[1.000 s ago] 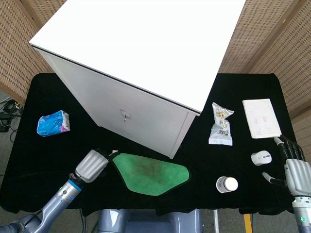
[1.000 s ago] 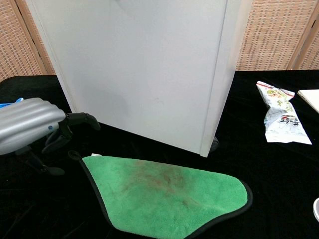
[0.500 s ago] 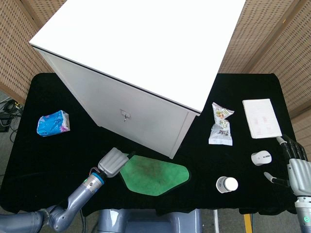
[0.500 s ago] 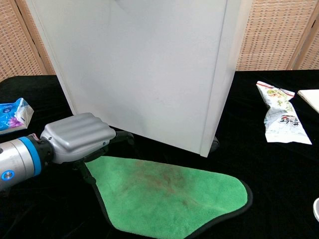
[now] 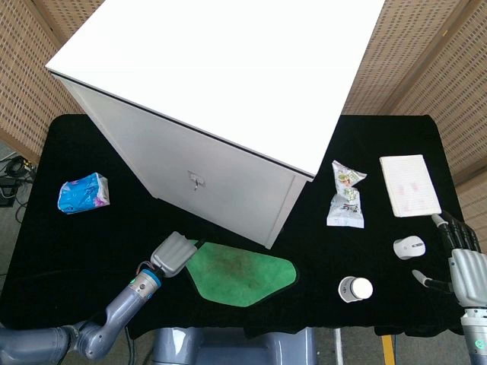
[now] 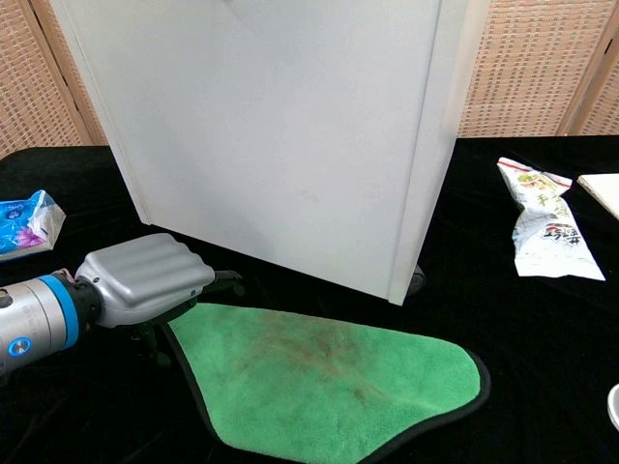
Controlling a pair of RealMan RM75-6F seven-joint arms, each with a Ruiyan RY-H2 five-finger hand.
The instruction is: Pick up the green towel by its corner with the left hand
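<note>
Lying flat near the front edge of the black table [image 5: 68,251], toward the middle: the green towel [image 5: 240,272], its black-trimmed border showing all round except at the left corner. Covering that left corner: the left hand [image 5: 173,252], palm down, silver back uppermost, dark fingers [image 6: 224,277] reaching out under it toward the cabinet; touching or just above the cloth, cannot tell which, and cannot tell whether closing on the corner, the fingertips being hidden beneath the hand in both views. Standing just behind the towel and filling the middle of the table: a tall white cabinet [image 5: 221,91], its front face leaving only a narrow black strip between itself and the towel's far edge. Resting near the left edge, well apart from the towel: a blue packet [image 5: 83,192]. Lying right of the cabinet: a snack bag [image 5: 347,195]; beyond it, toward the right edge, a white notepad [image 5: 409,185]. Sitting near the front right corner: a small white mouse [image 5: 409,247] and a white round cup [image 5: 355,289], contents not discernible. Hovering at the right edge beside the mouse: the right hand [image 5: 463,262], fingers spread apart, gripping nothing.
</note>
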